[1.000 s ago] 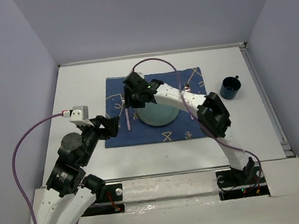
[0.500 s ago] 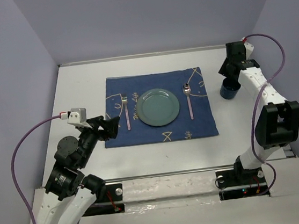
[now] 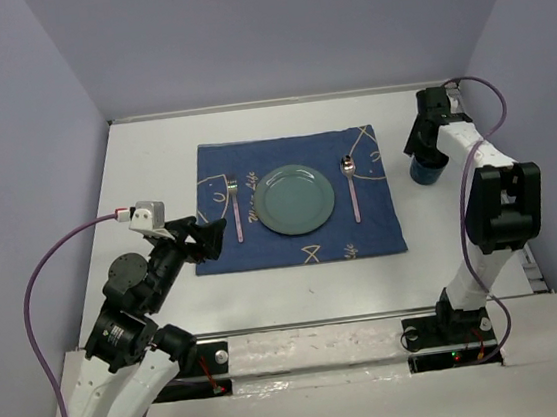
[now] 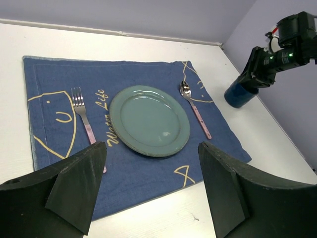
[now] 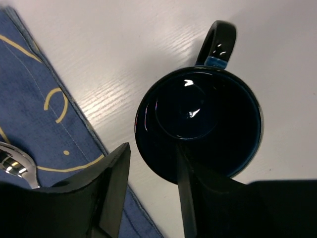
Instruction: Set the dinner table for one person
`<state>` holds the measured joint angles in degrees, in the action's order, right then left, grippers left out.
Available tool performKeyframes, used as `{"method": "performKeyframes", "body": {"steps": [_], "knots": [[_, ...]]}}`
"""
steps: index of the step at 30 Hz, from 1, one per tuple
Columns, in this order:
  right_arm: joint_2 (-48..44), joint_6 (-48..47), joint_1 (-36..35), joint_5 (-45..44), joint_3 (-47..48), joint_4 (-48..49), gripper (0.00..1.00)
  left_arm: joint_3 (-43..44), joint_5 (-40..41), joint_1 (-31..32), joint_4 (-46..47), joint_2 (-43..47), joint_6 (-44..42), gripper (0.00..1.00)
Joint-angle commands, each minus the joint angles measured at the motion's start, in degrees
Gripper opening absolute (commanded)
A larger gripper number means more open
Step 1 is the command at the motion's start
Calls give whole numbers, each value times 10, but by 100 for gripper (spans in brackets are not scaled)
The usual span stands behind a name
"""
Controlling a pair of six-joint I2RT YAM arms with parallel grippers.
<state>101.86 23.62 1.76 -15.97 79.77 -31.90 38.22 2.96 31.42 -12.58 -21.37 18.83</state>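
On the white dinner table point(image 3: 149, 173) lies a dark blue mat point(image 3: 303, 248) with a green plate point(image 3: 295, 199), a fork point(image 3: 233, 210) to its left and a spoon point(image 3: 351, 186) to its right. A dark blue mug point(image 3: 427, 167) stands on the bare table right of the mat. My right gripper point(image 3: 420, 145) is open just over the mug point(image 5: 198, 124). In the right wrist view point(image 5: 153, 148) one finger is outside the rim and the other over the mug's inside. My left gripper point(image 3: 206, 235) is open and empty over the mat's near left edge point(image 4: 151, 147).
Grey walls close the table at the back and both sides. A raised rail point(image 3: 492, 184) runs along the right edge, close to the mug. The left wrist view shows the plate point(image 4: 149, 120), fork point(image 4: 83, 119), spoon point(image 4: 195, 109) and mug point(image 4: 240, 92).
My right arm left the plate on the mat, swung right to the mug and is now over its rim. My left arm has barely moved.
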Motion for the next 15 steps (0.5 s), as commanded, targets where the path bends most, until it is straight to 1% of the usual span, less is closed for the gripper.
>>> {"method": "performKeyframes", "body": {"steps": [1, 3, 5, 6, 7, 8, 11, 14, 15], "knots": [[15, -28, -2, 30, 14, 11, 45, -2, -15, 1, 28, -6, -13, 86], [29, -30, -2, 29, 17, 15, 40, -3, -16, 0, 28, -8, -13, 86], [37, -31, -2, 11, 23, 17, 27, -2, -15, 0, 27, -9, -13, 86], [38, -33, -2, 6, 25, 19, 14, -2, -15, -1, 27, -10, -13, 86], [39, -37, -2, 1, 27, 19, 14, -2, -14, -1, 27, -10, -13, 86], [39, -43, -2, -6, 32, 18, 0, -2, -14, -2, 27, -10, -13, 86], [26, -59, -2, -18, 41, 16, 0, -2, -15, -3, 28, -13, -13, 87], [-2, -81, -28, -35, 69, 16, 0, -2, -18, -6, 29, -17, -13, 87], [-3, -88, -37, -36, 97, 13, 0, -2, -21, -6, 30, -19, -13, 87]]}}
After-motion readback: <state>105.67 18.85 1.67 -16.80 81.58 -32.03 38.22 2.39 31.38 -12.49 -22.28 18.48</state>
